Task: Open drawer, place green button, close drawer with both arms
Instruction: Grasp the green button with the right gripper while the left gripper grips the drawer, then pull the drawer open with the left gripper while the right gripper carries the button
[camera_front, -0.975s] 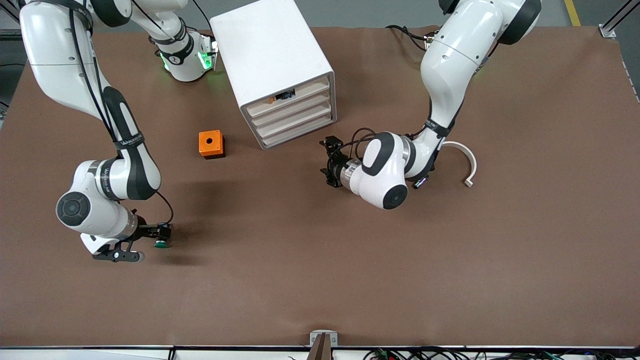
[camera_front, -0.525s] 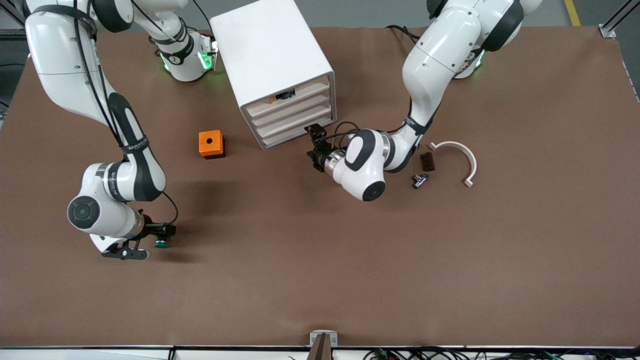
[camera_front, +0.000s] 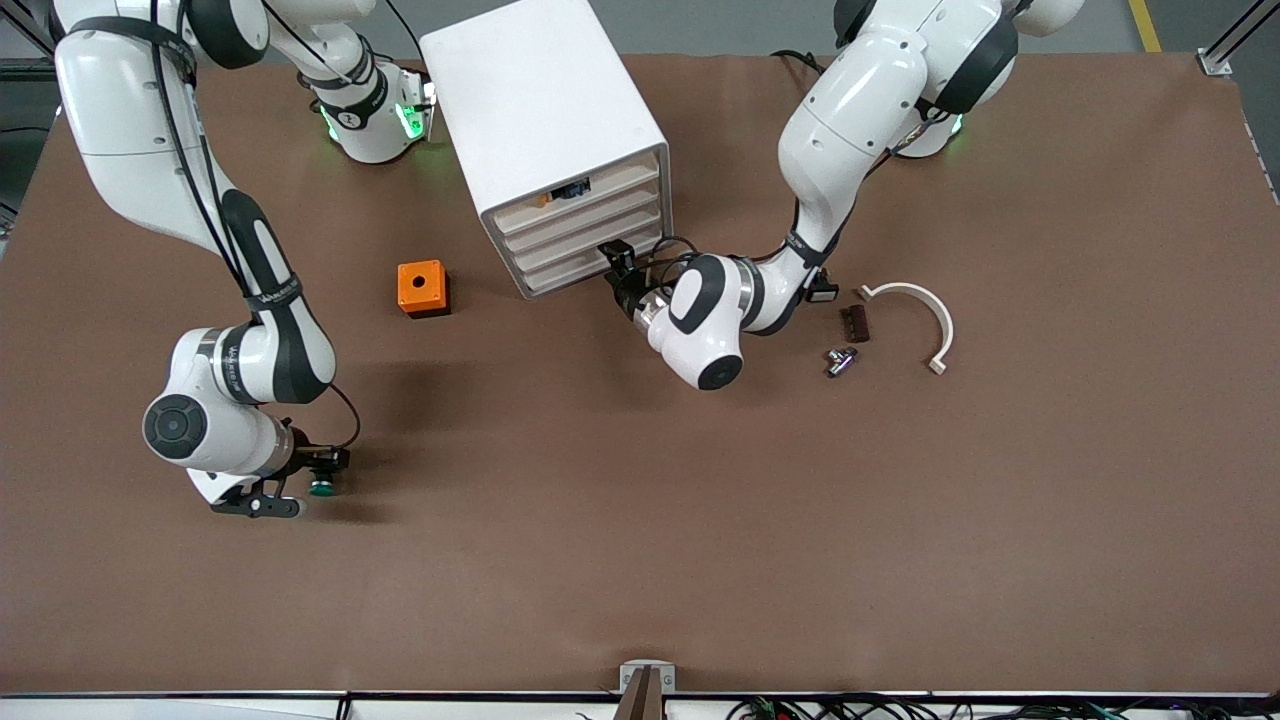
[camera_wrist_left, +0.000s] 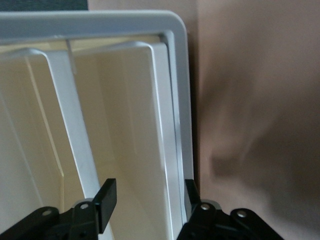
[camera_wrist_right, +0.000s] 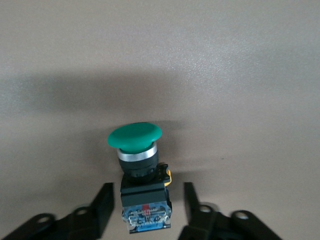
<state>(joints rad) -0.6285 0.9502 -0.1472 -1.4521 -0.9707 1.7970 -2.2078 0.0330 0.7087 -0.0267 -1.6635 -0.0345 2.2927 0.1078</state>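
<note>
I am seeing the left gripper, jaws apart, straddling the drawer front edge; right gripper, jaws apart, flanking the button.

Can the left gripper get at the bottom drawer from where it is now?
Probably yes: the left gripper is open right at the drawer front, one finger on either side of its edge, nothing between.

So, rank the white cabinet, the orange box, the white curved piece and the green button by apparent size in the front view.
1. white cabinet
2. white curved piece
3. orange box
4. green button, partly hidden by the right gripper
</note>
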